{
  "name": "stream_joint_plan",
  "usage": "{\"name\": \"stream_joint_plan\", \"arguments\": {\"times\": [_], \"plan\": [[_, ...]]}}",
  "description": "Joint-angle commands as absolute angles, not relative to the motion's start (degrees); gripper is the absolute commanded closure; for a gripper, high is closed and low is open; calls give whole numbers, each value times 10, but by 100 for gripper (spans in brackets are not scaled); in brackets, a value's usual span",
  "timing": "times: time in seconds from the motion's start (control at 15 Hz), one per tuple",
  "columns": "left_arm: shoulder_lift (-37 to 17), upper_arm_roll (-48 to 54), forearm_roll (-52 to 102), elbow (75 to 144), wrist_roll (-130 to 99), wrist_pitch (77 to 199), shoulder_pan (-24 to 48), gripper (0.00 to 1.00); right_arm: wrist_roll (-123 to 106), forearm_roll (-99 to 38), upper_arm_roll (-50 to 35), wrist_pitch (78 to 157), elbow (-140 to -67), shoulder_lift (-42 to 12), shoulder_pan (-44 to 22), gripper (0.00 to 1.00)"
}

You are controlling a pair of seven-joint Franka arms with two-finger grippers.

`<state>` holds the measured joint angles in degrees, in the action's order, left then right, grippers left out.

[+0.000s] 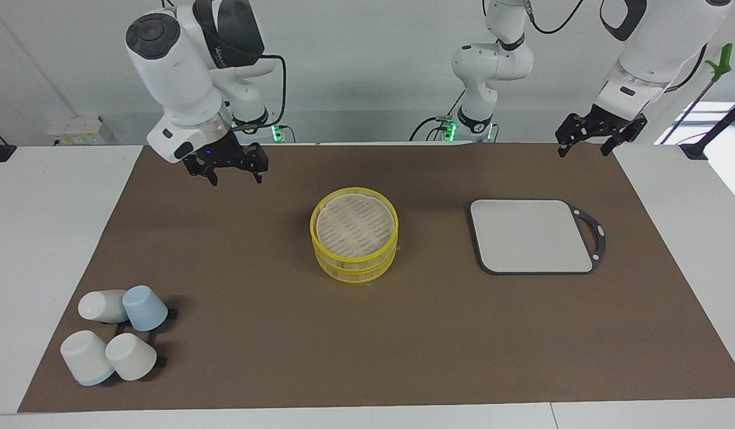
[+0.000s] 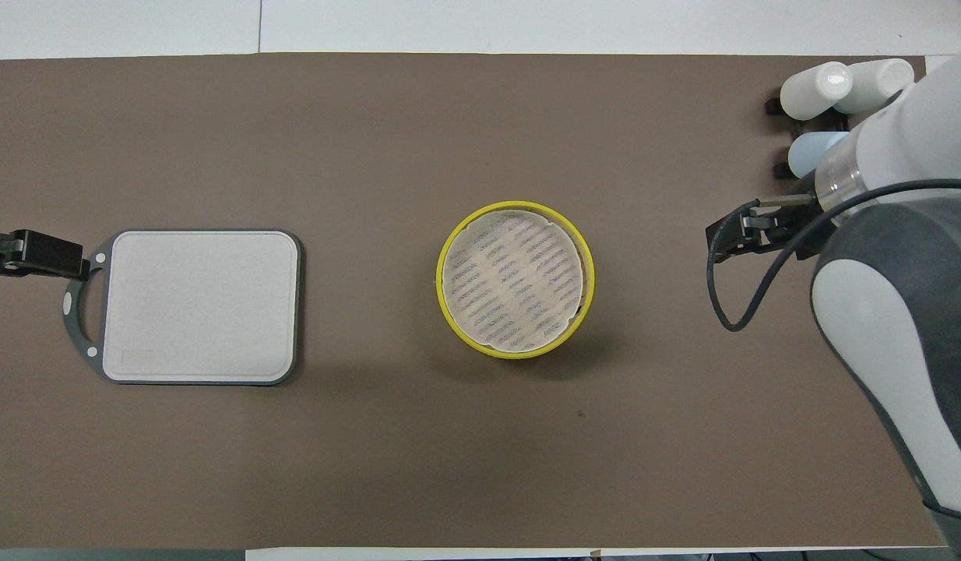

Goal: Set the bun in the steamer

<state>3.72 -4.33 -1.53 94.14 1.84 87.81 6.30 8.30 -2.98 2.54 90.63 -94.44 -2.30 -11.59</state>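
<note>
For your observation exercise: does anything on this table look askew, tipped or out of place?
Yes. The four cups, on the mat's corner at the right arm's end, lie tipped and jumbled together over a small black rack. The steamer and grey board sit squarely.

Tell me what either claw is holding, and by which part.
Nothing is held. The right claw and the left claw both hang open and empty above the mat, away from the steamer.

In the overhead view the white right arm [image 2: 893, 312] covers part of the white and pale blue plastic cups [image 2: 819, 93], and its claw is in view. The left claw [image 2: 29, 255] is cut by the edge. No bun shows; perhaps the round yellow-rimmed bamboo steamer's woven lid [image 1: 355, 223] hides it.
</note>
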Motion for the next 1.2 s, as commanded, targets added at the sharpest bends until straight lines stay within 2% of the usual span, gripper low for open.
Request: {"name": "stream_joint_plan", "arguments": {"times": [0.0,0.13,0.4,0.67,1.13], "plan": [[40,-40,-29,940,9,875,59,0,70,-17,12,919,-995,12,-98,0],[40,-40,-26,941,9,875,58,0,70,-1,12,924,-1024,35,-102,0],[44,-40,-14,949,10,877,54,0,59,4,13,979,-1028,30,-94,0],[46,-40,-4,952,9,880,53,0,44,4,13,976,-1018,26,-59,0],[46,-40,7,953,7,882,47,0,33,9,14,976,-1015,24,-47,0]]}}
